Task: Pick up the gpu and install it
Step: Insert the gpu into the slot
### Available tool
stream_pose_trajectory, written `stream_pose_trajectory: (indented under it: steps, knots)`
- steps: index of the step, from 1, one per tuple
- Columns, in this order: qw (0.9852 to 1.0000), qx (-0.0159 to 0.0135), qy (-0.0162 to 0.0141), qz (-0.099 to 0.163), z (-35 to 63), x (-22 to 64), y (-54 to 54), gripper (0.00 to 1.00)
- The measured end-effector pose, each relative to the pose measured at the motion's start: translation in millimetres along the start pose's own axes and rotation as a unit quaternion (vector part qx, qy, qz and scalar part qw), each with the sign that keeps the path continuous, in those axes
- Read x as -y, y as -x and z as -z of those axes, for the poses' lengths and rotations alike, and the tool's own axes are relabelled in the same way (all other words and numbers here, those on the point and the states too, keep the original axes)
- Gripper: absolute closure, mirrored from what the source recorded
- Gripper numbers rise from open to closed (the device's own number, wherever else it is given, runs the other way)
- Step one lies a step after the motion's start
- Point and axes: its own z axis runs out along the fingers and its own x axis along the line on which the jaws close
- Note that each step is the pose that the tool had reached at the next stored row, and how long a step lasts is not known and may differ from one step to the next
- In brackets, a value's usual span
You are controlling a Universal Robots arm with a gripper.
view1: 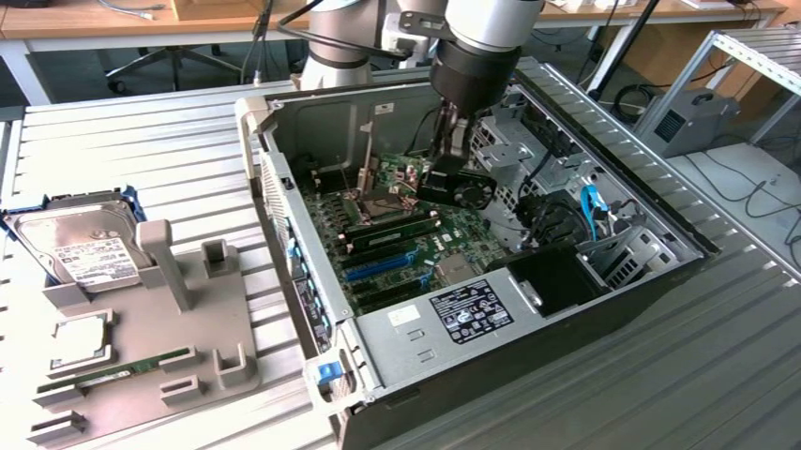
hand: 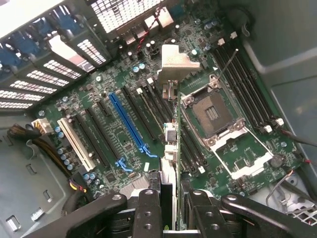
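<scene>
While gripper (view1: 447, 171) holds gpu (view1: 466, 192) inside open computer case (view1: 400, 352), motherboard (hand: 111, 144) beneath

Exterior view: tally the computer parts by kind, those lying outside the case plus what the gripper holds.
hard drive: 1
silver square chip: 1
green memory stick: 1
gpu, in the gripper: 1
Total: 4
</scene>
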Motion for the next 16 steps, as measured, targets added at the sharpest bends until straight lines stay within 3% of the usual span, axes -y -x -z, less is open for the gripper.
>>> stream_pose_trajectory:
  steps: [8,16]
  knots:
    - [0.9996,-0.0009,0.0004,0.027,0.0,0.0,0.0,0.74]
    - [0.9981,-0.002,0.0008,0.062,0.0,0.0,0.0,0.74]
